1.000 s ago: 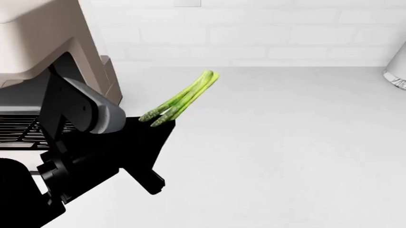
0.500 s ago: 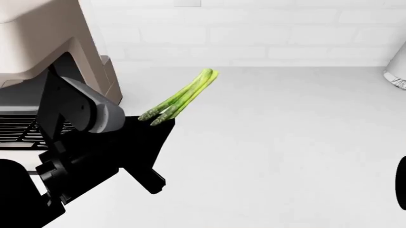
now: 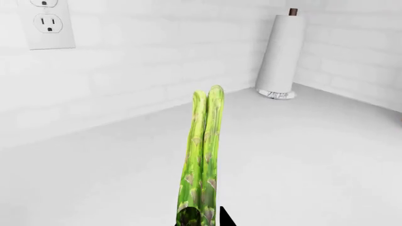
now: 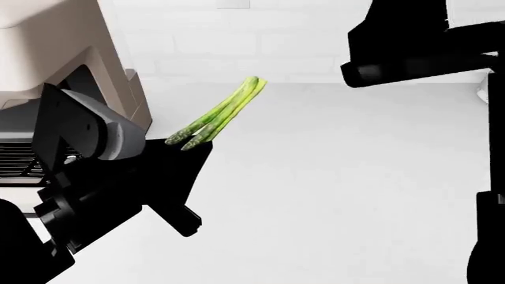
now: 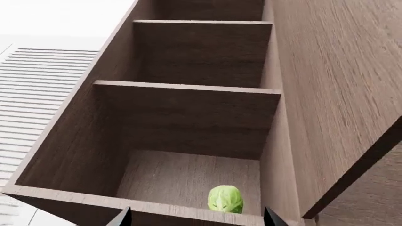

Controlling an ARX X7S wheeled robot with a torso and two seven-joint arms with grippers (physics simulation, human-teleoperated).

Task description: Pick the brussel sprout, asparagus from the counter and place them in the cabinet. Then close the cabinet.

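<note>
From my right wrist camera the cabinet (image 5: 188, 117) stands open, its wooden shelves bare apart from the lowest one, and its door (image 5: 339, 94) is swung out to one side, so I judge the closing step is not yet done. The white surface (image 4: 339, 195) fills most of the head view and carries neither vegetable that I can see. My left arm reaches over its near left part, and the left tool (image 4: 185, 155) grips the asparagus (image 4: 217, 117) by the bud end, the spears jutting up and away from it, lifted off the surface; the left wrist camera shows the same bunch (image 3: 202, 160) pointing toward the back wall with a paper towel roll (image 3: 279, 56) standing in the far corner. The brussels sprout (image 5: 225, 198) already sits on the bottom shelf, near the front edge and toward the door side. The right tool (image 5: 196, 217) hangs just in front of that shelf with its two tips spread wide and nothing between them. So I reckon half the placing is done; the asparagus and the door are left.
</note>
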